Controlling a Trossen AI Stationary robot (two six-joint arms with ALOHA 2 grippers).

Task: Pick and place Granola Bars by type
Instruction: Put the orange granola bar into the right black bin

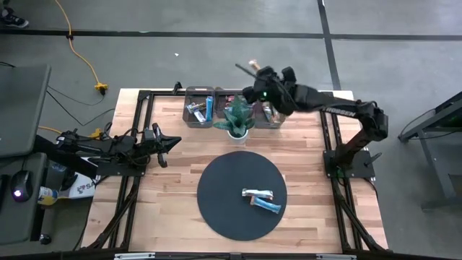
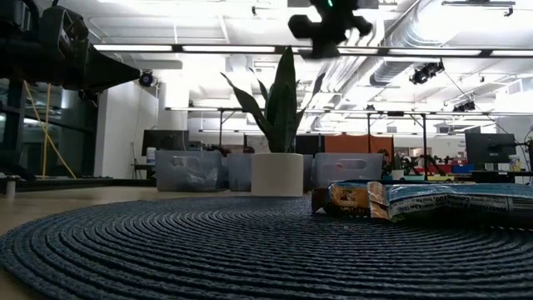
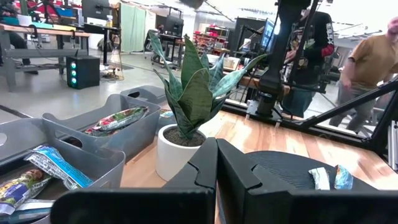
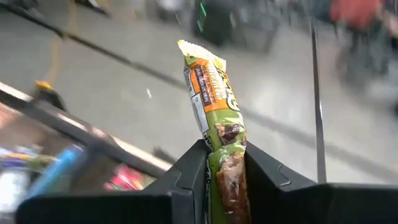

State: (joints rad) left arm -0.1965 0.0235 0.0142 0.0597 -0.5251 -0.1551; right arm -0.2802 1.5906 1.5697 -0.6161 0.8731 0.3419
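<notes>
While grey bins (image 1: 198,108) hold sorted bars, the right claw (image 4: 225,177) above them grips a green-orange bar (image 4: 214,102).

The left gripper (image 3: 216,163) has its two dark fingers pressed together, pointing at a snake plant (image 3: 193,84) in a white pot (image 3: 176,151) on the wooden table (image 3: 292,140). Beside the pot sit grey bins (image 3: 93,140): one holds a blue-wrapped granola bar (image 3: 53,167), another a green-and-red wrapped one (image 3: 115,120). On the dark round mat (image 3: 283,163) lie two more bars (image 3: 328,178). Beyond the table stand two people (image 3: 367,65), one in a tan shirt.
</notes>
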